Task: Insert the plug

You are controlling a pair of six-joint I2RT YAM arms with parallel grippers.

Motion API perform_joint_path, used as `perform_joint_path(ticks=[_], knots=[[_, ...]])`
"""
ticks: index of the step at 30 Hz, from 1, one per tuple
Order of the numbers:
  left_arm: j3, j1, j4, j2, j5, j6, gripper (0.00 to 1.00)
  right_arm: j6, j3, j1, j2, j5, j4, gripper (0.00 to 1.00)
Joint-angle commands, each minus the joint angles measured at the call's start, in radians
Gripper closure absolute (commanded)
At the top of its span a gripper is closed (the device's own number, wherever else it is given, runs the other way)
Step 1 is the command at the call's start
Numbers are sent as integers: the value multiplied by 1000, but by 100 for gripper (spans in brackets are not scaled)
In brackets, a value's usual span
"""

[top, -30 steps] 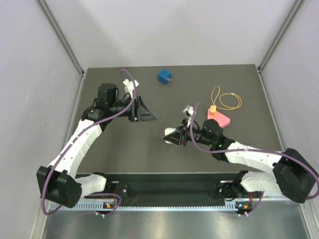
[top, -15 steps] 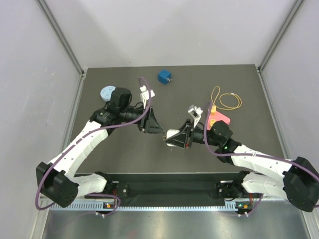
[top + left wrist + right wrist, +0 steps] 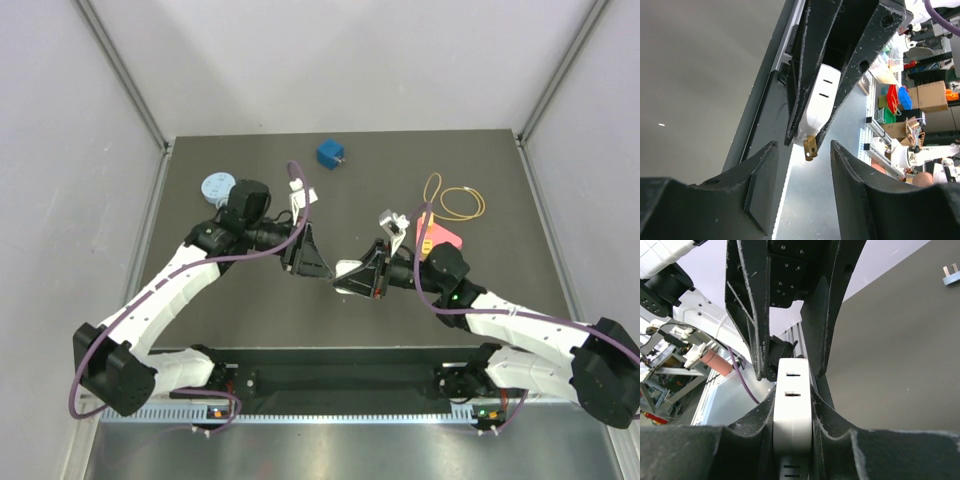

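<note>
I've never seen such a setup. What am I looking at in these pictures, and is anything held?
Two robots, a white left arm and right arm, are bolted to a dark table. One picture looks down from above; the other two come from a camera on each wrist. The right hand grips a white plastic plug block with brass prongs; the left hand is open, its fingers either side of the prong end. On the table lie a blue cube, a pale blue round disc, a yellow looped cable and a pink flat piece.
</note>
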Motion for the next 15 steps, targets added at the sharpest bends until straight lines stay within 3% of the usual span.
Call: perform_joint_path(ticks=[1,5,7,8,11,12,15], knots=[[-12,-12,48,-3,49,35,49,11,11,-11,-18,-16,72,100],[-24,-16,48,0,48,44,54,15,15,-10,-15,-16,72,100],[-31,-16,48,1,46,49,63,18,18,-11,-12,-24,74,100],[-31,-16,45,4,43,50,74,18,18,-11,-11,-30,74,100],[-31,-18,42,10,37,57,89,19,12,-10,-14,-36,80,100],[-31,-18,44,10,34,57,99,19,8,-11,-15,-45,81,100],[-24,-18,44,7,31,58,100,21,4,-13,-20,-51,81,100]])
